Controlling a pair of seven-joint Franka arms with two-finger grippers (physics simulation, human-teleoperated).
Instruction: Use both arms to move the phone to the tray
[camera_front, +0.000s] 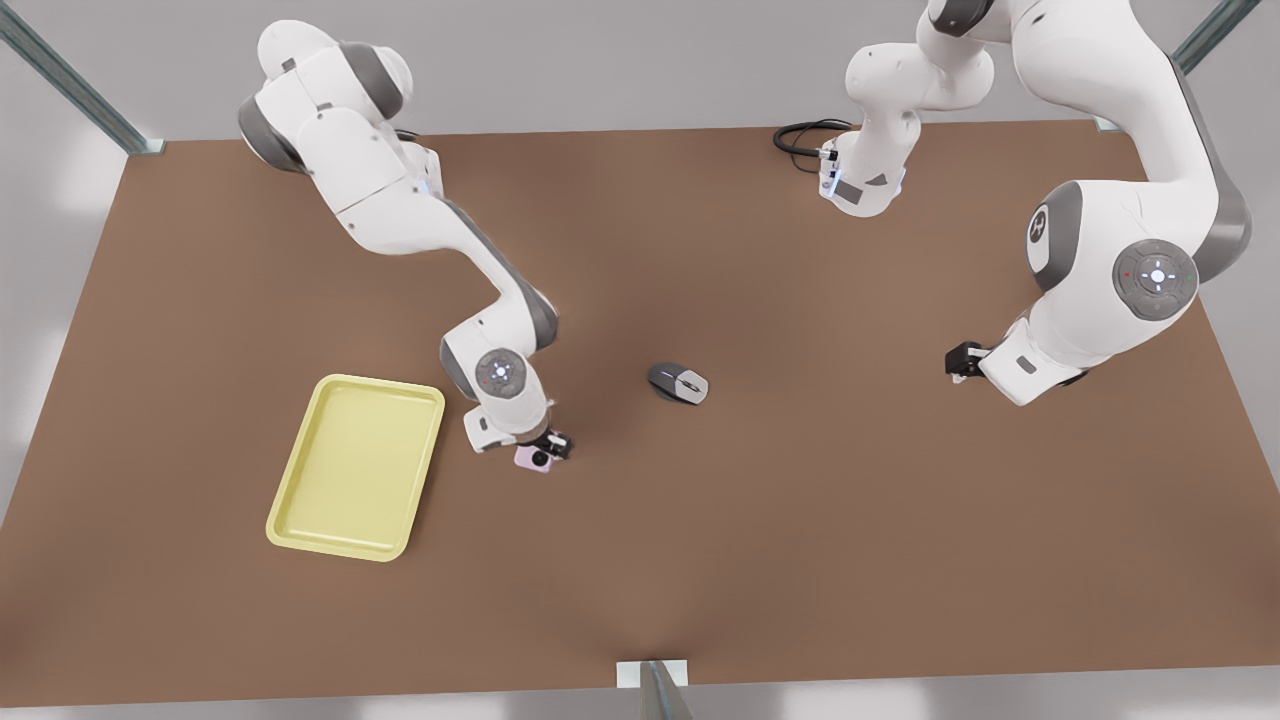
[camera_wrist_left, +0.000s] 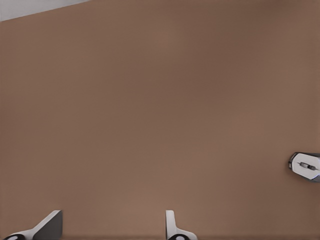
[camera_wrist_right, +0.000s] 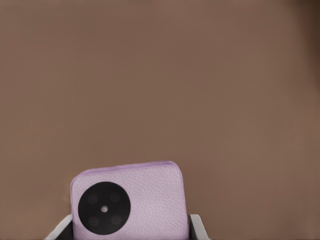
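The pale lilac phone (camera_front: 532, 458) with its black camera circle sits between the fingers of my right gripper (camera_front: 552, 446), on the arm at the front view's left. In the right wrist view the phone (camera_wrist_right: 145, 195) fills the gap of the right gripper (camera_wrist_right: 129, 229), with both fingers (camera_wrist_right: 196, 227) pressed against its sides. Whether it rests on the table or hangs just above it I cannot tell. The yellow tray (camera_front: 300, 500) lies a short way toward the front view's left of the phone. My left gripper (camera_front: 960, 362) waits at the front view's right, and the left gripper (camera_wrist_left: 112, 231) is open with nothing in it.
A grey-and-silver computer mouse (camera_front: 678, 383) lies mid-table between the two arms, and the mouse (camera_wrist_left: 305, 166) is also in the left wrist view. A black cable (camera_front: 800, 135) coils by the far arm base. The brown table (camera_front: 800, 560) has bare surface along the near side.
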